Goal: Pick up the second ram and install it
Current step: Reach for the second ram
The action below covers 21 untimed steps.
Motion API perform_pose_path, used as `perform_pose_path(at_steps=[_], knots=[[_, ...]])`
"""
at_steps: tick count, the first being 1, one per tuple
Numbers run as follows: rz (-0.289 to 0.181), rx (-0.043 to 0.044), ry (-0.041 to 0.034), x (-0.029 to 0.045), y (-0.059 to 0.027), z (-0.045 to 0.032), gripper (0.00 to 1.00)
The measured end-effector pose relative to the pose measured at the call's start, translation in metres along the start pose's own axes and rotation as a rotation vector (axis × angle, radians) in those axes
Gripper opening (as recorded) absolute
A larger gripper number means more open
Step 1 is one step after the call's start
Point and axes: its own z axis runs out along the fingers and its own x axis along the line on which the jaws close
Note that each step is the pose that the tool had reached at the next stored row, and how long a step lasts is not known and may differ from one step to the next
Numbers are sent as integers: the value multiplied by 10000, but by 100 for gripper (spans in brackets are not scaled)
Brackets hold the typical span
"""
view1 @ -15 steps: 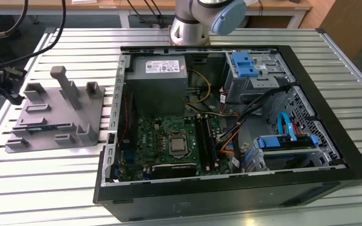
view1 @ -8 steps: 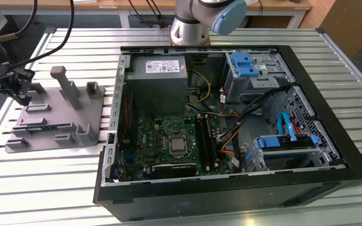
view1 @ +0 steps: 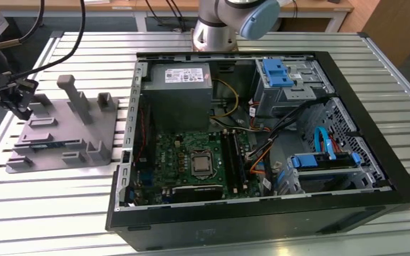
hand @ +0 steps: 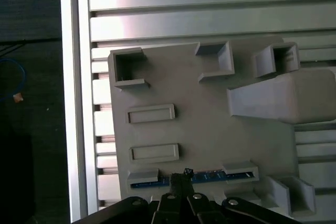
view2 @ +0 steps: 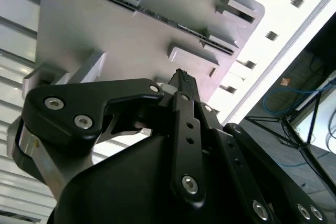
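Note:
The second ram (hand: 210,176) is a thin blue-black stick standing on its edge between two holders of the grey tray (hand: 205,129). In the second wrist view the ram (view2: 168,20) runs across the tray (view2: 94,30) beyond my fingertips. My gripper (view2: 184,78) hangs above the tray with its black fingers pressed together and nothing between them. In the first wrist view the gripper (hand: 181,177) tips line up over the middle of the stick. In the exterior view the gripper (view1: 23,111) hovers at the tray's (view1: 84,138) far left side, above the ram (view1: 48,143).
An open computer case (view1: 262,138) lies to the exterior view's right of the tray, its motherboard (view1: 183,160) and long black memory slots (view1: 231,160) exposed. A tall grey post rises from the tray. The slatted metal table (view1: 48,213) ends just beyond the tray.

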Motion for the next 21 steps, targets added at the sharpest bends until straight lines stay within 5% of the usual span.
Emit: perform_pose_path(at_steps=[5, 8, 12, 21], knots=[[1, 18, 33, -1, 0, 1, 10], [-190, 163, 33, -3, -1, 6, 10], [-748, 178, 47, -2, 0, 11, 10], [-749, 183, 44, -32, -5, 42, 10]])
